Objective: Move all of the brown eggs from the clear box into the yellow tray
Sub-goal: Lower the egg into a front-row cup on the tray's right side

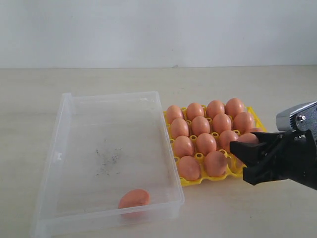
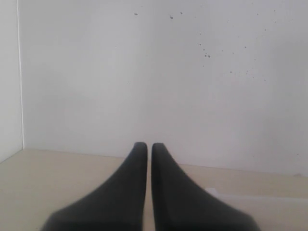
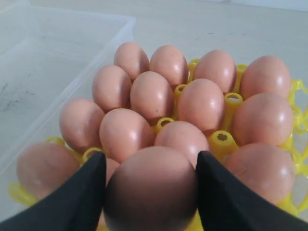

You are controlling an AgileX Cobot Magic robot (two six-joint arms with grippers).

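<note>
We saw the right gripper [image 1: 241,162] at the near right corner of the yellow tray [image 1: 203,181]. Its 2 black jaws were spread wide and pressed against the 2 sides of 1 brown egg. In the right wrist view this held egg [image 3: 151,192] filled the whole gap between the fingers [image 3: 77,202], with the filled cups lying beyond it. Whether it hung just above a cup or already touched the tray, we could not tell.

The tray sat on the pale table [image 1: 223,213], just beside the right long wall of the clear box [image 1: 124,124]. We counted 14 seated eggs [image 1: 200,125] standing upright in its cups: 4 in each of the 3 rows farther from the exterior camera, and 2 in the near row.

The box held 1 lone egg [image 1: 133,198], which lay on its side close to the near wall, toward the corner next to the tray. Dark smudges [image 1: 109,161] marked the middle of the box floor, apart from that egg.

The left gripper [image 2: 149,149] showed only in its own wrist view. Its 2 dark fingers [image 2: 130,192] were drawn together with a hairline slit between them and nothing in their grasp. They pointed at a white wall [image 2: 144,72].
</note>
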